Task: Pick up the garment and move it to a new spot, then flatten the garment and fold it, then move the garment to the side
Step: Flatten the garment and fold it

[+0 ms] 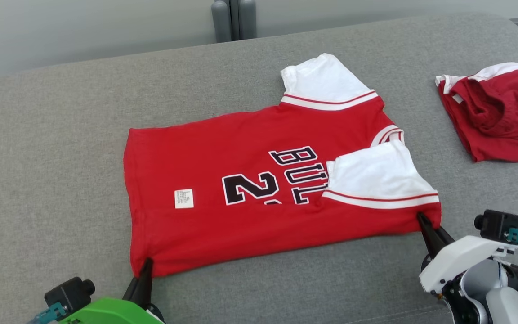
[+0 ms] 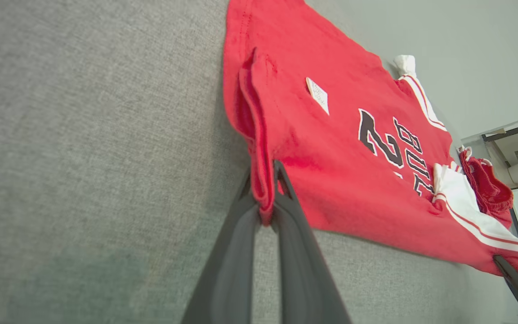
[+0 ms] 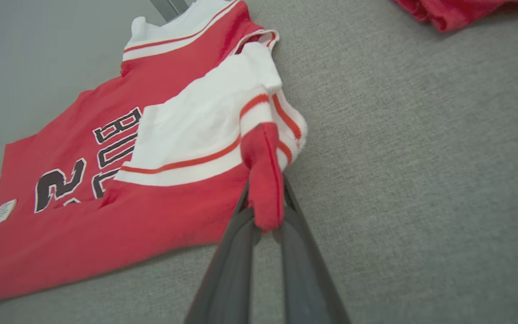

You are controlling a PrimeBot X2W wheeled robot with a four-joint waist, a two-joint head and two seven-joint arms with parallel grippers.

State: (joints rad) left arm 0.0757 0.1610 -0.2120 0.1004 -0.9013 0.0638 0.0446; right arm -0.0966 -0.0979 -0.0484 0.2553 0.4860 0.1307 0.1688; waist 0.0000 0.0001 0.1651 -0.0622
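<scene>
We hold the jersey point(image 1: 187, 148) by two near corners on the grey cushion point(image 1: 61, 135).

In the head view, the jersey lies spread flat, hem towards our left; our left gripper point(image 1: 144, 270) pinches the near hem corner, our right gripper point(image 1: 423, 222) the near shoulder corner, and a second red garment point(image 1: 502, 117) lies well apart at far right. In the left wrist view, our fingers point(image 2: 304, 270) are closed on a bunched red hem fold, a white label point(image 2: 317, 95) beyond. In the right wrist view, our fingers point(image 3: 227, 270) clamp a red fold beside the white sleeve point(image 3: 196, 121).
</scene>
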